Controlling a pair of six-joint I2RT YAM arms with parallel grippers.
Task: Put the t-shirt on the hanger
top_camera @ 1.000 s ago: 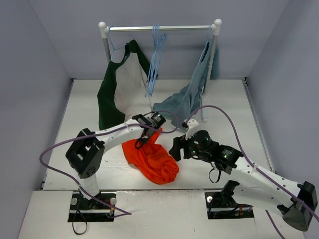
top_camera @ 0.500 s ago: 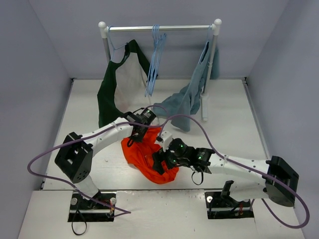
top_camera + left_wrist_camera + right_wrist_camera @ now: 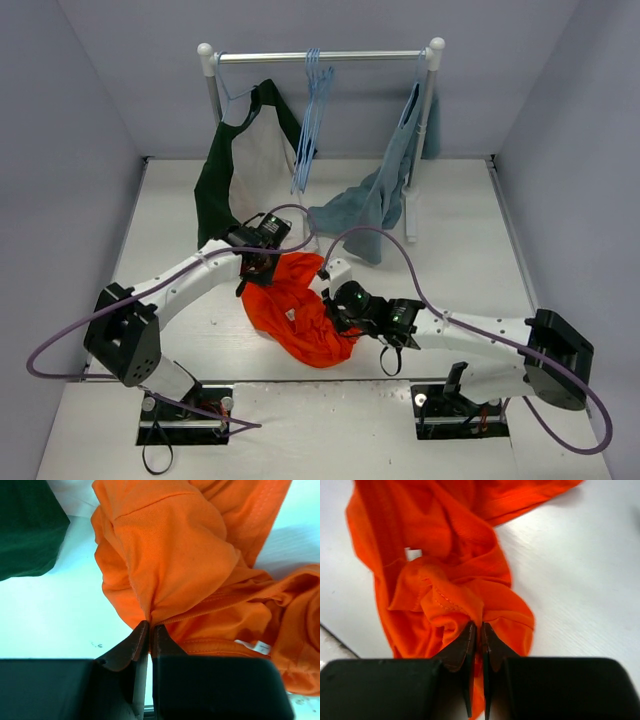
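Note:
The orange t-shirt [image 3: 298, 312] lies crumpled on the white table between the two arms. My left gripper [image 3: 257, 270] sits at its upper left edge, shut on a fold of the t-shirt [image 3: 175, 565], with the left gripper [image 3: 150, 625] pinching the cloth at its tips. My right gripper [image 3: 331, 303] is on the shirt's right side. In the right wrist view the right gripper [image 3: 481, 625] is shut on a bunched ridge of the t-shirt [image 3: 435, 555]. Pale-blue hangers [image 3: 312, 105] hang from the rail at the back; none is held.
A clothes rack [image 3: 325, 57] stands at the back of the table. A dark green-and-white garment [image 3: 235, 170] hangs on its left side, its hem [image 3: 30, 530] near the left gripper. A grey-blue garment [image 3: 372, 205] drapes from the right post onto the table.
My right arm has swung left onto the t-shirt and shut on a fold. My left gripper has pulled its held edge a little to the left.

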